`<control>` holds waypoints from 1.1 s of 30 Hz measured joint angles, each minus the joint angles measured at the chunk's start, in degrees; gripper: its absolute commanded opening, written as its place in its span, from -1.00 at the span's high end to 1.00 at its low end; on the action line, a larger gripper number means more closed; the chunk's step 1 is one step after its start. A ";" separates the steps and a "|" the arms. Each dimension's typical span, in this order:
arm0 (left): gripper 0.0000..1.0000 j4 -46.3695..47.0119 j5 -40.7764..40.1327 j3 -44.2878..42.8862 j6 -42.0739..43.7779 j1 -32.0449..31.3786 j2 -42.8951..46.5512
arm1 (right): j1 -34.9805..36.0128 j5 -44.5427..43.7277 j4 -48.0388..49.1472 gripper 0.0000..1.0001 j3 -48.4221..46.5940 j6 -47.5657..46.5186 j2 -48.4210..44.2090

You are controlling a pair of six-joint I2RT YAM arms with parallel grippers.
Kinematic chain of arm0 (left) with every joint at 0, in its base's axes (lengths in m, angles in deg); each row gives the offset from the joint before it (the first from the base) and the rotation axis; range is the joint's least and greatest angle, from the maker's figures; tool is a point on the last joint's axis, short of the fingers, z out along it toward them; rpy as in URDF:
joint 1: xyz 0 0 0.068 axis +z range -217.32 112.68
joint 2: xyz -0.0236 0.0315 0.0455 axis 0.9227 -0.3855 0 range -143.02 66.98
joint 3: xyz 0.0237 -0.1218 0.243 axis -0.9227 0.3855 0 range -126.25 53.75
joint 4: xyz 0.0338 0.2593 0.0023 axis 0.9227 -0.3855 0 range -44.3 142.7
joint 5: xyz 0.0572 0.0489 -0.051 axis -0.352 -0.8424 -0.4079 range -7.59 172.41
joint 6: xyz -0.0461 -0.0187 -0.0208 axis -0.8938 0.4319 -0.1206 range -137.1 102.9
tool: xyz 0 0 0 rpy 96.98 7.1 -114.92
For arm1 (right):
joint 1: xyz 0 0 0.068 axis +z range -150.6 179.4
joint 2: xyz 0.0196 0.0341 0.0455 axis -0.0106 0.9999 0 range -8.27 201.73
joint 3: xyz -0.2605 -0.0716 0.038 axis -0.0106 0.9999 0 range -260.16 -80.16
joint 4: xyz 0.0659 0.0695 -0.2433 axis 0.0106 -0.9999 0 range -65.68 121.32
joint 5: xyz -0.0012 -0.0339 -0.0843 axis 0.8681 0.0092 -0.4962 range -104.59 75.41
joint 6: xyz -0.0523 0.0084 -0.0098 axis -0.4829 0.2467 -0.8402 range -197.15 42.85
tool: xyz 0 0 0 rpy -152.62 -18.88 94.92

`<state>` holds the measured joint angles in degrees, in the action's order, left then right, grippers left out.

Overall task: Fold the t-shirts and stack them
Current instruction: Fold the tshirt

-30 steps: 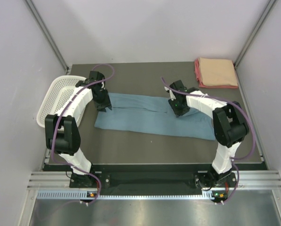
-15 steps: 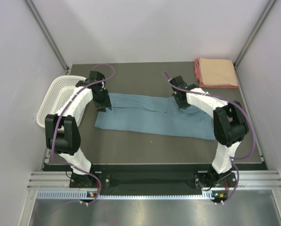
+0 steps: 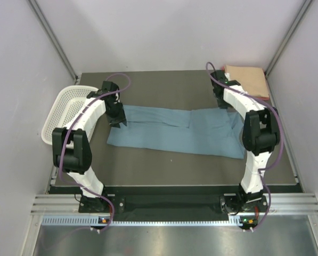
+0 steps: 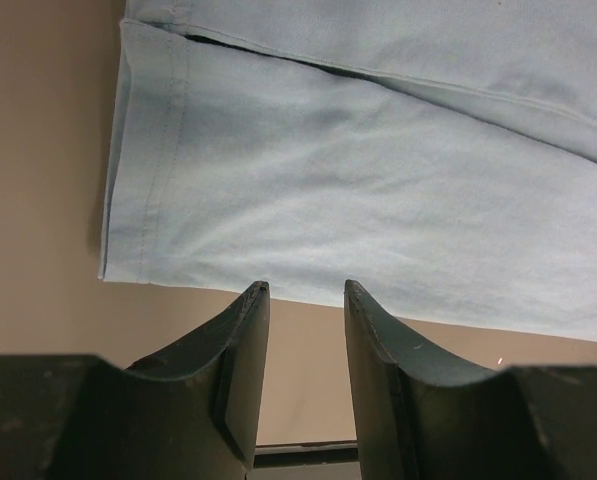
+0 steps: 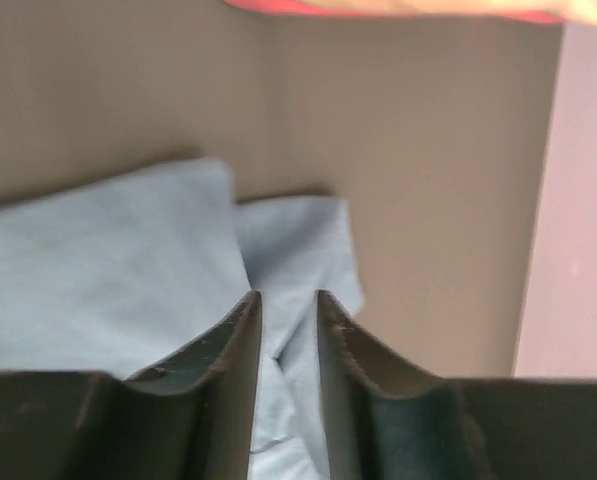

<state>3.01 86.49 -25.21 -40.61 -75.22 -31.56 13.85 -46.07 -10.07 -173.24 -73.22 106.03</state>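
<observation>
While I scan from the left, the white mesh basket (image 3: pixel 65 112) sits at the left edge of the table (image 3: pixel 148 165), partly hanging past it. Just right of the basket, the left pincer (image 3: pixel 117 120) hangs at the far left corner of the blue-grey t-shirt (image 3: pixel 174 133). In its wrist view the left pincer (image 4: pixel 300 290) is released, bare table shows between the fingers, and the tips sit right at the edge of the t-shirt (image 4: pixel 378 180). I cannot tell whether they touch the cloth.

The blue-grey shirt lies flat as a long band across the middle of the table, with a fold line running along its far side.

Further right, the right pincer (image 3: pixel 218 80) is up beyond the shirt's far right end, just beside the folded stack. From its wrist, the right pincer (image 5: pixel 288 297) shows only a narrow gap, grasping nothing, with the shirt's end (image 5: pixel 98 270) lying below.

In the far right corner, the peach t-shirt (image 3: pixel 249 80) rests folded on the pink-red t-shirt (image 3: pixel 262 97).
</observation>
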 measured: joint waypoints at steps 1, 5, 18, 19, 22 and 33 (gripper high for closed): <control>0.18 -0.02 0.00 0.00 0.07 0.00 0.00 | -0.76 -0.37 -0.96 0.35 0.00 0.50 0.00; 0.17 -0.02 0.04 0.00 0.11 0.04 -0.09 | -2.27 -1.22 -1.97 0.12 0.74 1.73 -0.13; 0.17 -0.02 2.54 0.00 -0.11 0.04 -1.33 | -5.90 20.48 1.53 -0.02 2.56 4.31 0.33; 0.17 0.00 2.56 0.00 -0.11 0.04 -1.33 | -6.38 21.75 1.97 -0.02 1.75 4.66 1.25; 0.17 0.02 2.54 0.02 -0.11 0.04 -1.33 | -7.41 24.11 3.54 -0.02 1.11 5.29 3.23; 0.17 -0.02 2.47 1.40 -0.07 0.37 -1.22 | -11.67 30.14 6.67 0.02 1.09 6.60 6.51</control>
<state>2.98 88.96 -23.81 -40.68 -74.85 -32.79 2.18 -15.93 -3.40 -172.15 -66.62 112.54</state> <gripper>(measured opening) 0.412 0.498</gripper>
